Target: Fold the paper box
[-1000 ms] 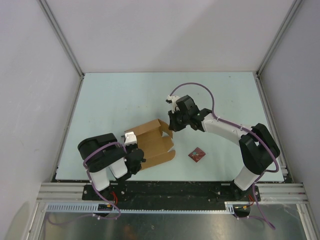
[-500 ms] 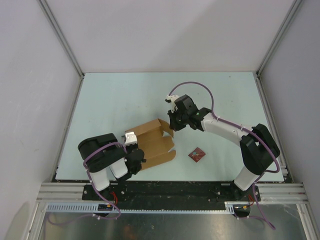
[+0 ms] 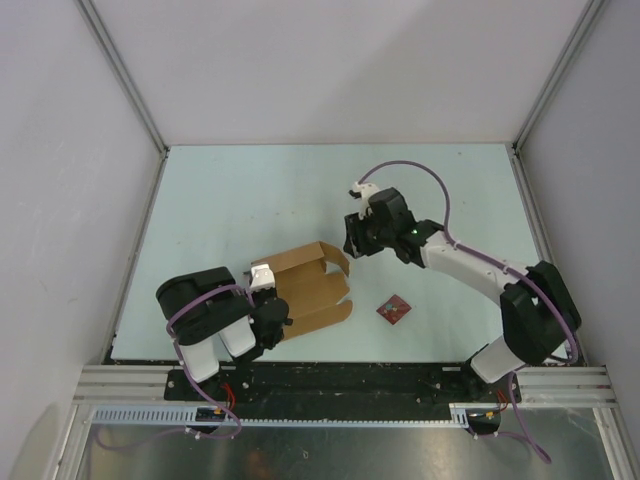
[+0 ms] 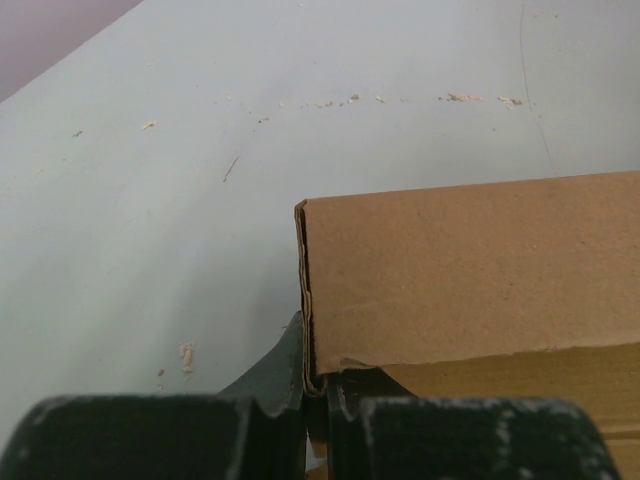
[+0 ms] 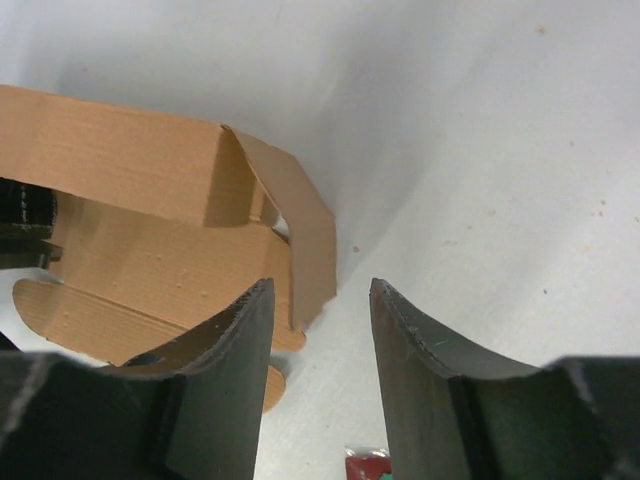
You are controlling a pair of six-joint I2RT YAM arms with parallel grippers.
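Note:
The brown paper box (image 3: pixel 308 287) lies partly folded at the near left of the table, one long wall raised and an end flap (image 5: pixel 300 235) standing at its right end. My left gripper (image 3: pixel 263 277) is shut on the left end of that raised wall (image 4: pixel 470 270), and in the left wrist view its fingertips (image 4: pixel 318 378) pinch the doubled cardboard edge. My right gripper (image 3: pixel 353 240) hovers just right of the end flap, clear of it. In the right wrist view it (image 5: pixel 320 284) is open with the end flap's lower part showing between the fingers.
A small dark red square item (image 3: pixel 394 309) lies on the table right of the box, and shows at the bottom edge of the right wrist view (image 5: pixel 366 466). The pale table (image 3: pixel 250 195) is walled on three sides. A metal rail (image 3: pixel 340 380) runs along the near edge.
The right gripper has opened, let go of the box's right end flap and drawn back a little to the right. The left gripper and the box have stayed put.

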